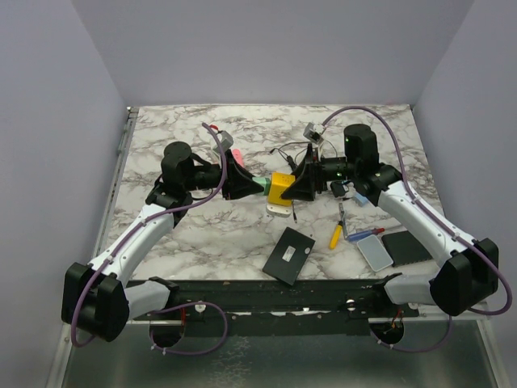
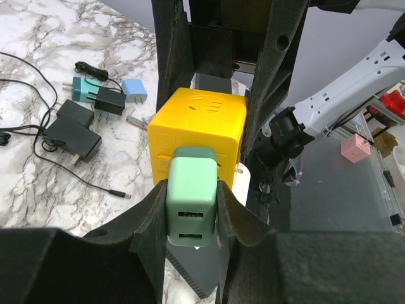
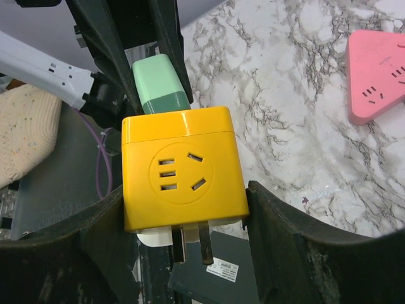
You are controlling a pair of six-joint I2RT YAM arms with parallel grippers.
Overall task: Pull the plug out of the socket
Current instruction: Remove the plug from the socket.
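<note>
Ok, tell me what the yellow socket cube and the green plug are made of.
The yellow socket cube: likely moulded plastic, smooth satin; soft sheen, crisp seam line. The green plug: likely plastic too, matte; even pale colour, rounded edges.

Marble table (image 1: 234,230), pale lilac walls (image 1: 266,48)

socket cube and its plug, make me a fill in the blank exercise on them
1. The left gripper is shut on the ____ plug.
2. The right gripper holds the socket cube, whose colour is ____.
3. On the table lies a ____ triangular power strip.
Missing words: green; yellow; pink.
</note>
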